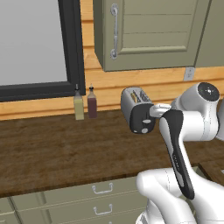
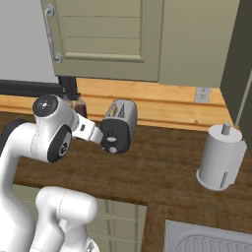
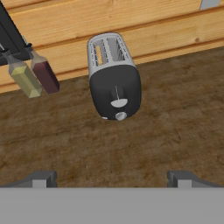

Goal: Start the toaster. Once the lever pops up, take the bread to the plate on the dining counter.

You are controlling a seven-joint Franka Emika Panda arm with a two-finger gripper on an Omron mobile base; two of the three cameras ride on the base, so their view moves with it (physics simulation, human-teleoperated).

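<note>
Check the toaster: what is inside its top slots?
In the hand view, a pale tan edge, likely the bread, shows in one slot of the toaster. The slot walls cover the rest of the slice, and the other slot's depth cannot be seen.

In the left base view the arm covers the toaster's [image 1: 132, 101] right side and the end effector itself. The bread in its slots [image 3: 99, 55] is too small to make out. The sink [image 2: 211, 241] at the surface's front right corner is cut off by the edge.
</note>
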